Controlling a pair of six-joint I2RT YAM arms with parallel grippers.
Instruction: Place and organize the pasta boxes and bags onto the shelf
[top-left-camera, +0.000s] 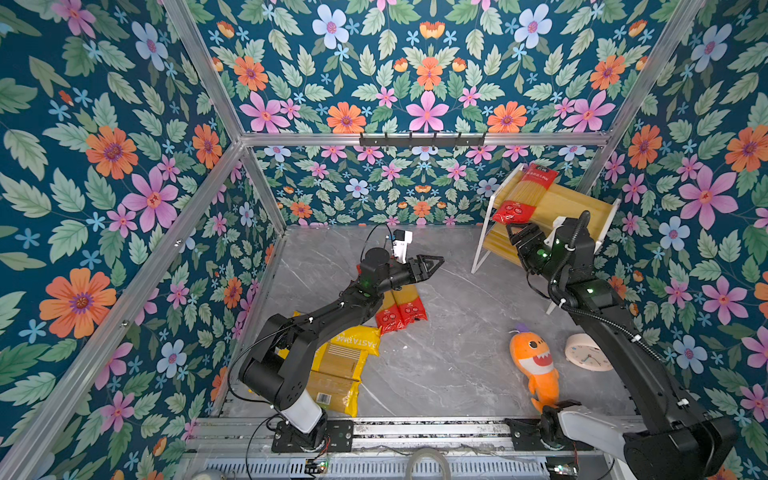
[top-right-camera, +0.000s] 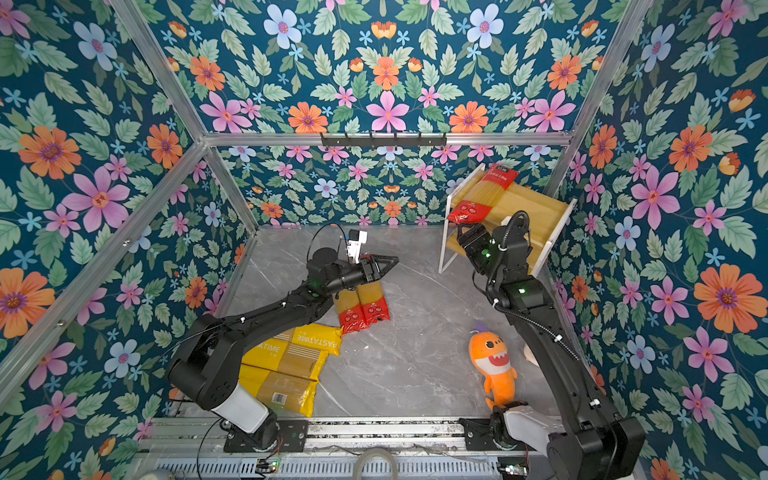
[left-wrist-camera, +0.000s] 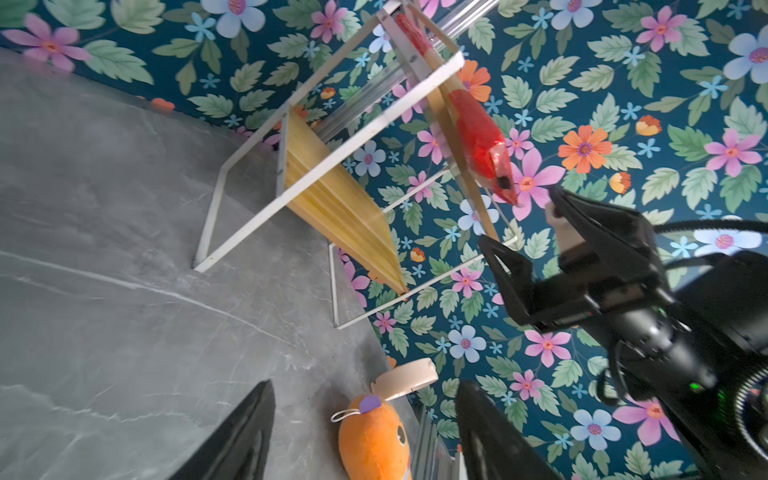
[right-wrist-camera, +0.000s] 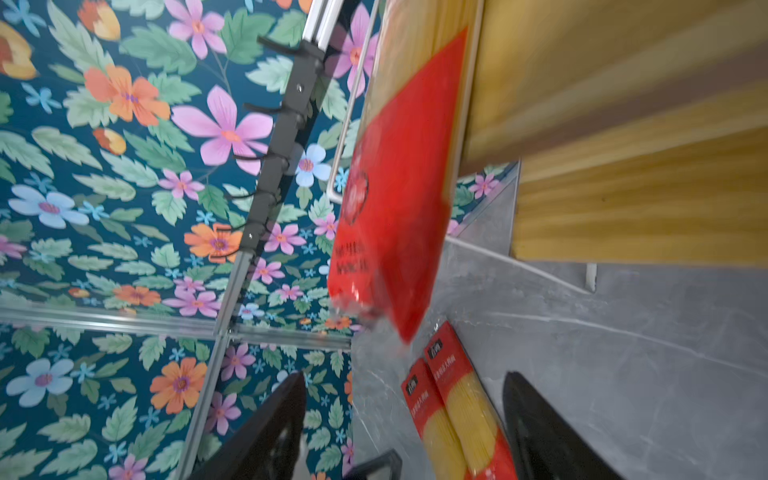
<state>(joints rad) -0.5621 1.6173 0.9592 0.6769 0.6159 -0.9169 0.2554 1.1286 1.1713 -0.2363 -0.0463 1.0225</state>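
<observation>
One red pack (top-left-camera: 524, 195) is laid on the shelf (top-left-camera: 575, 205) at two o'clock; two red packs (top-left-camera: 401, 309) at centre and three yellow packs (top-left-camera: 345, 357) at seven o'clock are left. The right gripper (left-wrist-camera: 521, 222), just beside the shelved pack, and the left gripper (top-left-camera: 437, 264) are held with jaws apart, empty.

Top views overhead; wrist views share shelf (left-wrist-camera: 332, 195).

Bright, even light, soft shadows on the grey surface (top-left-camera: 457, 316); both top views bow at the edges; the red spaghetti pack (right-wrist-camera: 395, 208) is smeared in the right wrist view
</observation>
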